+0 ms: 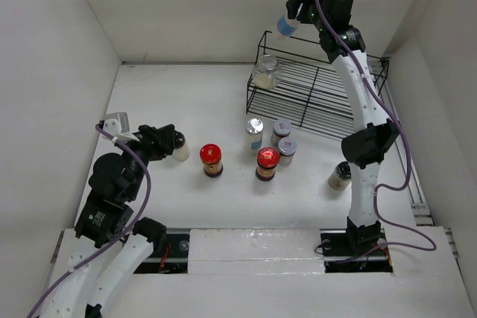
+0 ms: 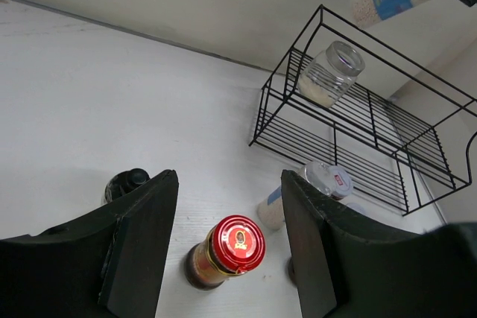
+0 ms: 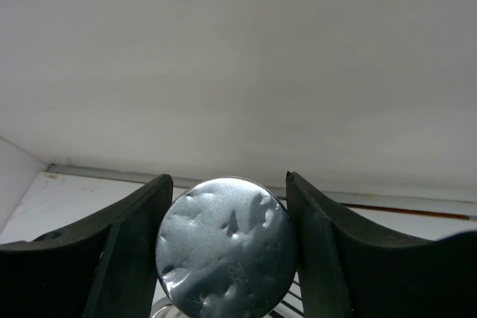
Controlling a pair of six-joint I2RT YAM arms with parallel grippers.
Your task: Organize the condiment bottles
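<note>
The right arm reaches up toward 1 o'clock. The right jaws are clamped on a blue-labelled bottle with pale contents, holding it in the air above the far left corner of the black wire rack. In the right wrist view its dented silver lid fills the gap between the two dark fingers. The rack stands at 1 o'clock on the white desk. A clear jar of pale powder sits tilted at the rack's left end, though I cannot tell on which tier. Near the middle of the desk stands a silver-lidded bottle, with two grey-lidded jars just beside it at its 3 o'clock. Two red-lidded bottles with dark contents stand nearer the arms, well apart from each other. A pale-filled jar stands at 4 o'clock, just beside the right arm. At 9 o'clock the left arm holds the left jaws moderately apart with nothing gripped between them. A black-lidded jar stands on the desk well below their tip, outside the fingers.
</note>
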